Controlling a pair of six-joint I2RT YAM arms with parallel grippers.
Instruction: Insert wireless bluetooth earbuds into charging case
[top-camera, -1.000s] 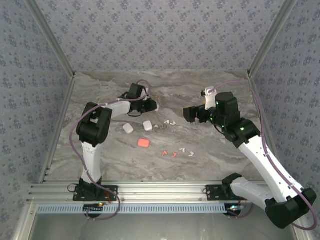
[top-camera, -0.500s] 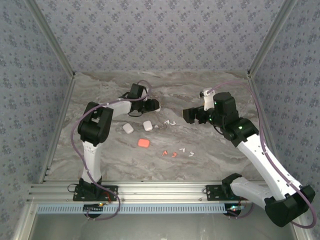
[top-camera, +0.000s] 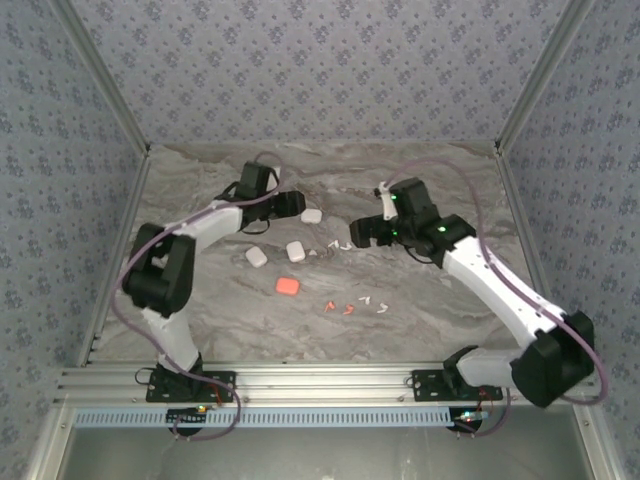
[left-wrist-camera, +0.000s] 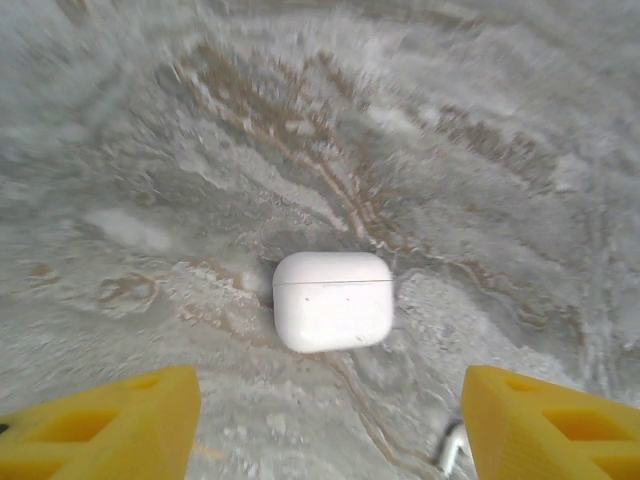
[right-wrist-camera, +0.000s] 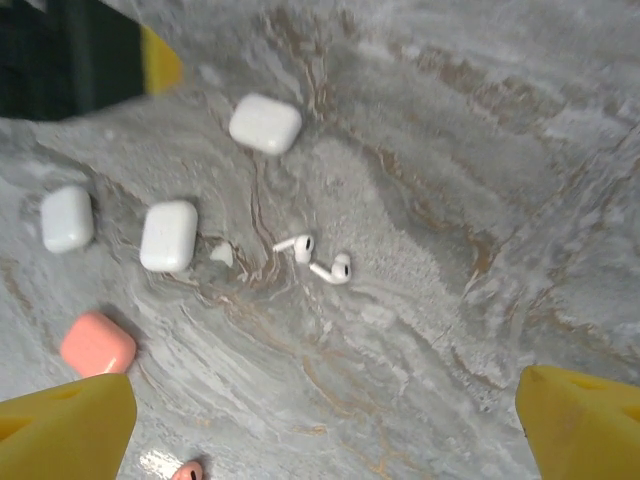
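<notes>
- Nearest the near edge of the table (top-camera: 420, 322), about mid-width: two orange-red earbuds (top-camera: 337, 307). Two white earbuds (top-camera: 374, 303) lie just right of them, all loose on the table, none in a case.
- Salmon case (top-camera: 287, 286) (right-wrist-camera: 97, 343) sits a bit further in, left of those earbuds, lying flat.
- Behind it, side by side and apart: left white case (top-camera: 256, 257) (right-wrist-camera: 67, 217) and middle white case (top-camera: 295, 251) (right-wrist-camera: 168, 236). Both look shut.
- Far earbud pair (top-camera: 339, 244) (right-wrist-camera: 314, 256), white, lies right of the middle white case, stems nearly touching. A tiny white bit (right-wrist-camera: 221, 254) lies between pair and case; can't tell what it is.
- Right hand (top-camera: 357, 232) (right-wrist-camera: 325, 430) hovers just right of that pair, off the table, spread wide, holding nothing.
- Far white case (top-camera: 311, 215) (left-wrist-camera: 332, 300), closest to the far edge, lies on the table with lid shut.
- Left hand (top-camera: 288, 203) (left-wrist-camera: 325, 430) is just left of it, spread wide, yellow fingertips (left-wrist-camera: 100, 420) clear of the case, gripping nothing.
</notes>
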